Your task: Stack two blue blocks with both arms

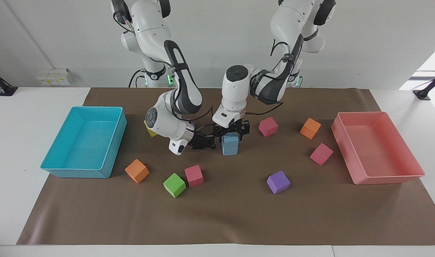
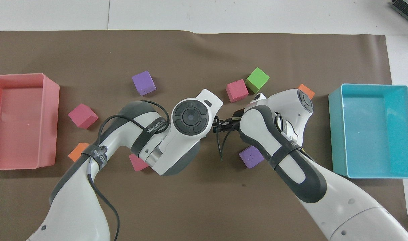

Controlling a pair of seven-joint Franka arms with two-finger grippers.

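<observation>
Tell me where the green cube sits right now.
In the facing view, the green cube lies on the brown mat beside a pink cube, toward the right arm's end, farther from the robots than the blue stack.

A plain white wall is filling the upper frame; daylight is entering at the right edge, brightening the white table under its brown mat.

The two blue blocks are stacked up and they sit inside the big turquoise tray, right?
Not quite. The two blue blocks are stacked, but they stand on the brown mat in the middle of the table, not inside the turquoise tray. The facing view shows the left gripper just over them.
</observation>
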